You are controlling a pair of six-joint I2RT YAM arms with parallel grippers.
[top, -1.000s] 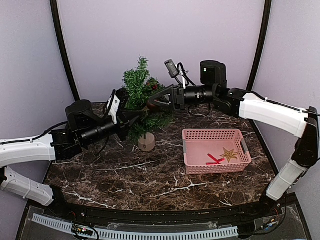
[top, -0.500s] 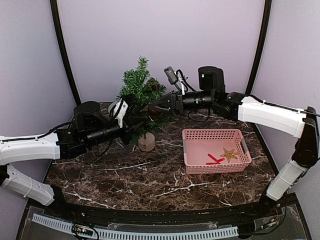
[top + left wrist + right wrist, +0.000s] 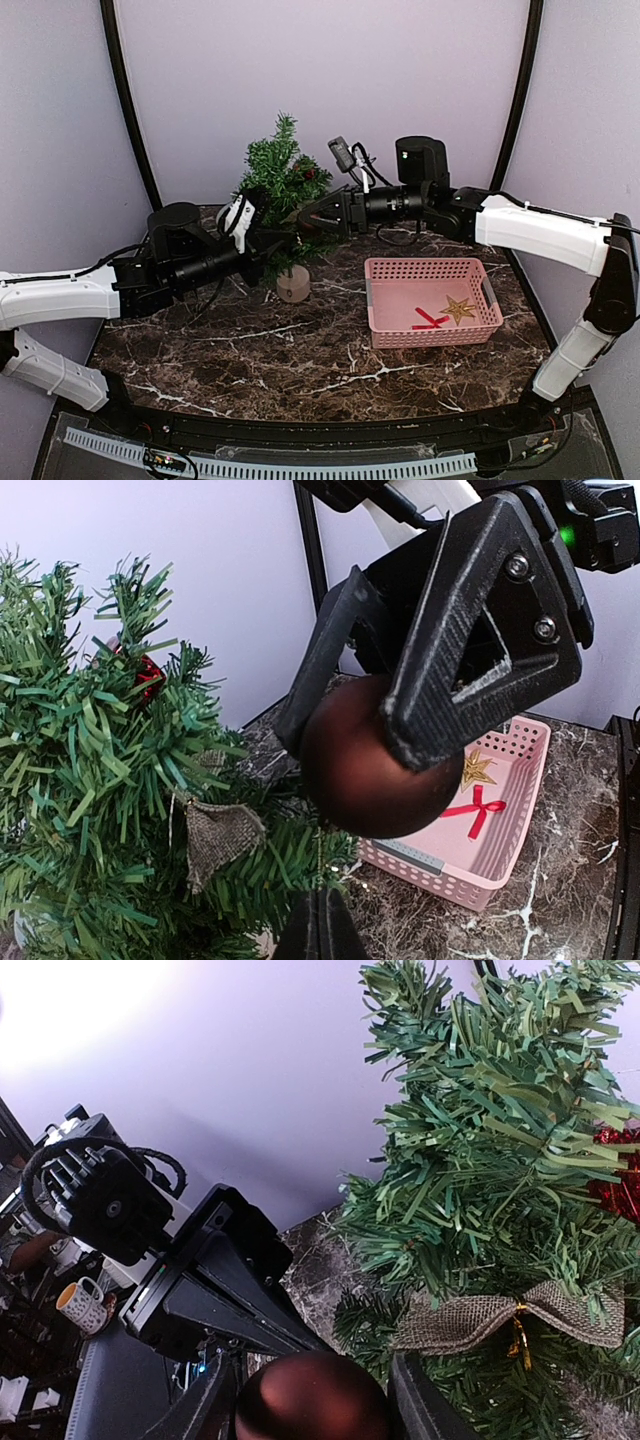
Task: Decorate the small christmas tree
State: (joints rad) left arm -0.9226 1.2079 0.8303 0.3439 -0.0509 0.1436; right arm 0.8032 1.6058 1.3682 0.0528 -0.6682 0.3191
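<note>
The small christmas tree (image 3: 278, 180) stands upright on its tan base (image 3: 293, 285) at the back of the marble table (image 3: 300, 350), left of the pink basket (image 3: 432, 265). The right gripper (image 3: 308, 218) clasps a dark red ball (image 3: 370, 770) against the tree's branches. The left gripper (image 3: 282, 244) is clenched among the lower branches; whether it pinches anything cannot be told. A gold star (image 3: 459, 309) and a red ribbon (image 3: 430, 321) lie in the basket
</note>
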